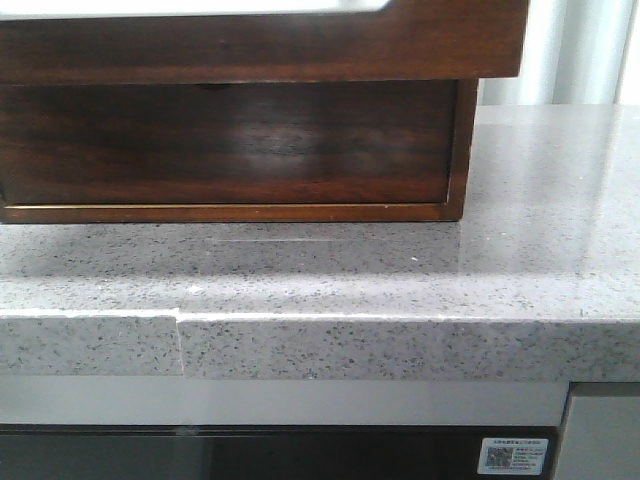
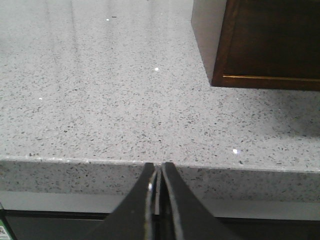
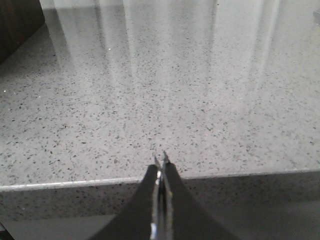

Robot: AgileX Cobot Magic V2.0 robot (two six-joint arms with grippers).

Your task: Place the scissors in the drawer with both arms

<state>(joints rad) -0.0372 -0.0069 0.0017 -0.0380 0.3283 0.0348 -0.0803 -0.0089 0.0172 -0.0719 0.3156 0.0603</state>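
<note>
The drawer [image 1: 260,40] is a wide dark brown glossy band at the top of the front view, with a strip of its white inside above it; it juts forward over the lower front of the wooden box [image 1: 230,150]. The scissors are not in any view. My left gripper [image 2: 159,167] is shut and empty, low in front of the counter's front edge, with the box's corner [image 2: 270,45] ahead and to its right. My right gripper [image 3: 161,162] is shut and empty at the counter's front edge, with the box [image 3: 17,22] far ahead to its left. Neither gripper shows in the front view.
The box stands on a grey speckled stone counter [image 1: 400,270] with a seam [image 1: 180,340] in its front edge. Below the counter are a pale strip and a dark panel with a white sticker [image 1: 512,455]. Pale curtains [image 1: 580,50] hang behind on the right.
</note>
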